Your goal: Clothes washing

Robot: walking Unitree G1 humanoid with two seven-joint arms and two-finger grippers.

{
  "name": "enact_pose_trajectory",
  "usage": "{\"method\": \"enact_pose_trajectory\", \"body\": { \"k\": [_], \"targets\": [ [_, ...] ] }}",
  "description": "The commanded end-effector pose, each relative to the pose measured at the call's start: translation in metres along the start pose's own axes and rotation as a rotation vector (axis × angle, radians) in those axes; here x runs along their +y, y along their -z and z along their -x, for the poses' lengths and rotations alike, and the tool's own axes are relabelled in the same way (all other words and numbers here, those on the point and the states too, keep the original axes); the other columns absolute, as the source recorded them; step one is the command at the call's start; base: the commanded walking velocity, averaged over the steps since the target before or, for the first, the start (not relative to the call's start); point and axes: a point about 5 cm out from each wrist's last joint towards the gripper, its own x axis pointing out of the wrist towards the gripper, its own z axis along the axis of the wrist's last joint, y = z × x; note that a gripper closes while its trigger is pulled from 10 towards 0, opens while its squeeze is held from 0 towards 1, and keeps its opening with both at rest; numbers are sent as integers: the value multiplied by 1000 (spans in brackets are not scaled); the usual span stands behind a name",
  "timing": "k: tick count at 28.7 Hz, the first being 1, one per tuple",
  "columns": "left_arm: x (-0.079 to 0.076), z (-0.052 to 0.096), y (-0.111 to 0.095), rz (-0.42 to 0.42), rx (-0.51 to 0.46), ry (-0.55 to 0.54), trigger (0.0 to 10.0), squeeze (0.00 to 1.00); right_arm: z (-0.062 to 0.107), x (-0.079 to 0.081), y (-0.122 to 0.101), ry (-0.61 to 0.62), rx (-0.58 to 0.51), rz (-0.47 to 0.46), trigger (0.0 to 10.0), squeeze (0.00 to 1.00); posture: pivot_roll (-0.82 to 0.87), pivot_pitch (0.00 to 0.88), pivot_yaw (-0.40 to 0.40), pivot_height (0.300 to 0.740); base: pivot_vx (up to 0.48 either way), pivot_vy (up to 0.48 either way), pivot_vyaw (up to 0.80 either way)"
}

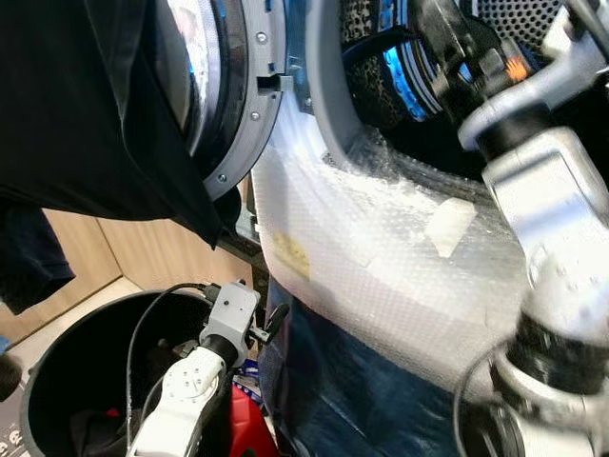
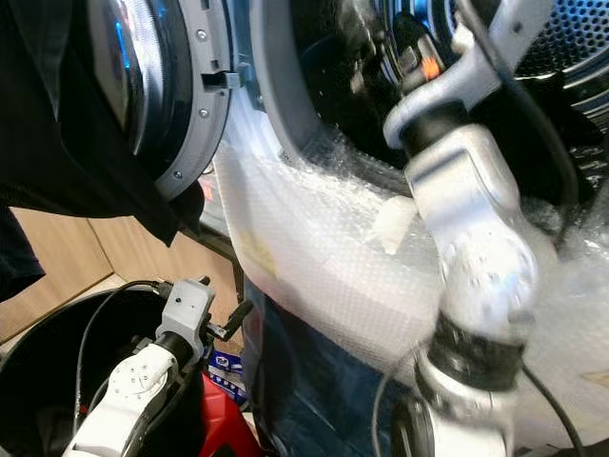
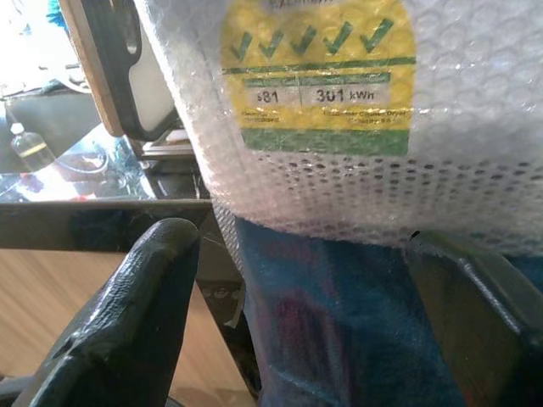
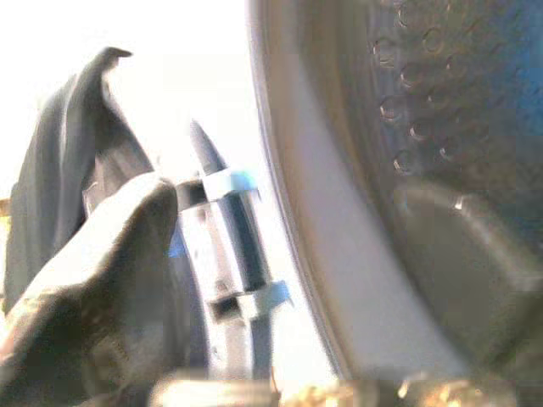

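Reaching into the washer drum [image 1: 533,19], the right gripper [image 4: 127,280] — jaw state unclear; left gripper [image 3: 297,339] released beside the bubble wrap [image 1: 381,257].

Washer drum [image 1: 533,29] at far right, its door [image 1: 228,95] swung open to the left. A garment [image 1: 86,105] hangs before the door. Bubble wrap [image 1: 381,248] lies below the drum opening. A basket [image 1: 57,381] stands near left, below the garment, beside the left arm [image 1: 190,381]. The right arm [image 1: 542,190] reaches into the drum.

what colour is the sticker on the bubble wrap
Yellow with green ticks and bands; the sticker shows best in the left wrist view.
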Motion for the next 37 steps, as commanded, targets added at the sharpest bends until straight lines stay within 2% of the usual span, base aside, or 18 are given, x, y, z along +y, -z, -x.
{"method": "enact_pose_trajectory", "body": {
  "k": [1, 3, 4, 5, 6, 9, 12, 16, 18, 22, 24, 25, 27, 29, 32, 34, 35, 37],
  "targets": [
    [-1, -1, 1, 2, 7, 5, 10000, 0, 12, 37, 2, -287, 34, -27, 10000, 0, 77, 0, -23, 740, 0, 0, 0],
    [-2, -1, 1, 2, 8, 6, 10000, 0, 18, 45, 4, -370, 46, -86, 10000, 0, 78, 0, -25, 740, 0, 0, 0],
    [-2, -2, 1, 1, 8, 6, 10000, 0, 33, 56, 9, -493, 42, -257, 10000, 0, 91, 0, -35, 740, 0, 0, 0],
    [-2, -2, 1, 1, 8, 6, 10000, 0, 33, 56, 9, -493, 42, -257, 10000, 0, 91, 0, -35, 740, 0, 0, 0],
    [1, -1, 0, -6, 1, -13, 10000, 0, 52, 60, 24, -560, 97, -333, 10000, 0, 105, 0, -37, 740, 0, 0, 0],
    [8, 2, -1, -10, -6, -52, 10000, 0, 72, 64, 48, -609, 235, -343, 10000, 0, 113, 1, -40, 740, 0, 0, 0],
    [20, 9, 5, -66, 20, -99, 10000, 0, 103, 58, 90, -615, 427, -450, 10000, 0, 132, 0, -46, 740, 0, 0, 0],
    [26, 15, 6, -66, 19, -134, 10000, 0, 124, 48, 120, -572, 587, -412, 10000, 0, 147, 0, -45, 740, 0, 0, 0],
    [30, 19, 5, -69, 18, -150, 10000, 0, 136, 28, 147, -421, 654, -412, 10000, 0, 162, 0, -38, 740, 0, 0, 0],
    [34, 28, 6, -75, 30, -164, 10000, 0, 149, 3, 170, -245, 694, -379, 10000, 0, 170, 0, -33, 740, 0, 0, 0],
    [40, 43, 9, -79, 51, -197, 10000, 0, 168, -26, 192, -29, 720, -367, 10000, 0, 172, 1, -24, 740, 0, 0, 0],
    [40, 43, 9, -79, 51, -197, 10000, 0, 168, -26, 192, -29, 720, -367, 10000, 0, 172, 1, -24, 740, 0, 0, 0],
    [46, 56, 10, -93, 73, -213, 10000, 0, 183, -46, 207, 145, 763, -325, 10000, 0, 173, 2, -22, 740, 0, 0, 0],
    [51, 61, 11, -96, 75, -239, 10000, 0, 192, -53, 214, 208, 802, -307, 10000, 0, 181, 0, -23, 740, 0, 0, 0],
    [70, 66, 2, -93, 51, -320, 10000, 0, 233, -79, 248, 467, 1024, -164, 10000, 0, 204, 0, -26, 740, 0, 0, 0],
    [70, 66, 2, -93, 51, -320, 10000, 0, 233, -79, 248, 467, 1024, -164, 10000, 0, 204, 0, -26, 740, 0, 0, 0],
    [70, 66, -3, -27, 21, -313, 10000, 0, 251, -89, 258, 622, 1108, -136, 10000, 0, 203, 0, -26, 740, 0, 0, 0],
    [67, 67, -5, 60, 2, -273, 10000, 0, 270, -90, 267, 717, 1225, -88, 10000, 0, 195, 0, -19, 740, 0, 0, 0]
  ]
}}
